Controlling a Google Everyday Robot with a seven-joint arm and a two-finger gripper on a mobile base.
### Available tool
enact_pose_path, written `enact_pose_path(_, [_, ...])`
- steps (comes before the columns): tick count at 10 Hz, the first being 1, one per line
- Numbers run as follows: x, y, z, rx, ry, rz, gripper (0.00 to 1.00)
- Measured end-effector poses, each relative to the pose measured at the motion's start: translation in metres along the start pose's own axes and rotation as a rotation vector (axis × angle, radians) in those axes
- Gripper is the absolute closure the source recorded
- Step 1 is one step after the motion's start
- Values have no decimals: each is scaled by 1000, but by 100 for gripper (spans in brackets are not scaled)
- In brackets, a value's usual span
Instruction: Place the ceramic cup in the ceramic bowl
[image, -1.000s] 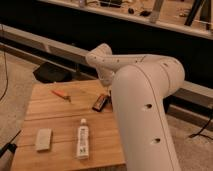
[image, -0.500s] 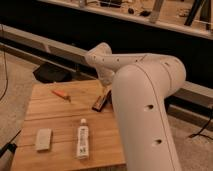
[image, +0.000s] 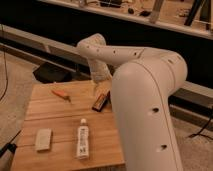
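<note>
Nearest the camera, the big white arm (image: 145, 115) fills the right half, smooth rounded plastic shell, blocking everything behind it. On the wooden slat surface (image: 50, 112): pale flat rectangular block (image: 43, 139) near left, white bottle with a label (image: 82, 142) lying on its side near centre, small orange tool (image: 61, 94) further back left, dark rectangular red-edged object (image: 101, 102) just beside the arm. Gripper cannot be clearly made out at the arm's far end, over the surface's far edge, so cannot tell its state. Ceramic cup and ceramic bowl: neither visible, possibly hidden behind the arm or off the surface. Handling judgement: glazed ceramic should be rigid, slippery, chip-prone, moderately heavy; cup is handleless, so pinch across the thick rim or wall, lower gently into bowl, no dropping. Far: dark wall, cluttered shelf (image: 150, 12).
</note>
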Motion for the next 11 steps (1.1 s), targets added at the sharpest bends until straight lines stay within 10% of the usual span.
enact_pose_path(3, [22,59,-17,-99,-1,-70,20])
enact_pose_path(11, [23,62,-16,-105,-1,-72,20])
